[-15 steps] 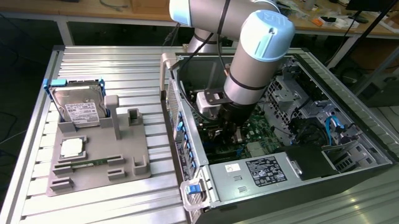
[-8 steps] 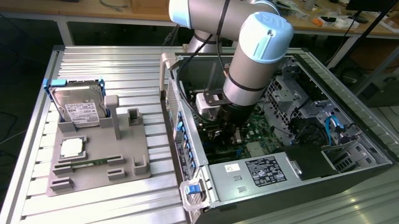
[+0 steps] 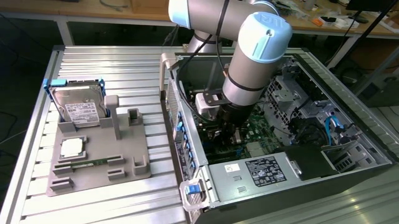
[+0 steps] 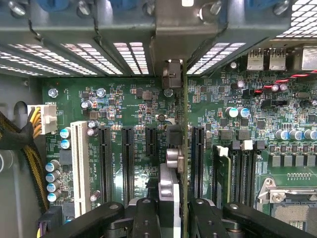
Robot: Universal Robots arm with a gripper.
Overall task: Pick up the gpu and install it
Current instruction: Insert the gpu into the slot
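The robot arm reaches down into an open computer case [image 3: 349, 186] lying on its side on the desk [image 3: 112, 200], at the exterior view's right. A grey tray [image 3: 124, 154] with a hard drive [image 3: 78, 109] stands well apart at the exterior view's left.

Inside the case, the gripper [image 4: 176, 210] is clamped on the gpu [image 4: 184, 114], one finger on each flat face. The card stands on edge, square to the motherboard [image 4: 129, 104], so the wrist view catches it as little more than a thin line among the black expansion slots [image 4: 128, 163]. Its long axis runs along those slots, from the gripper toward the vented rear panel [image 4: 124, 29], with the bracket end pointing at that panel. I can't tell whether its lower edge is already in a slot or just above one.

To my eye the seating is the delicate part. The card should stay upright and parallel to its slot, with the bracket lined up to the rear opening. The push should go straight down and evenly, without rocking, keeping clear of the memory sockets [image 4: 242, 168] just beside.
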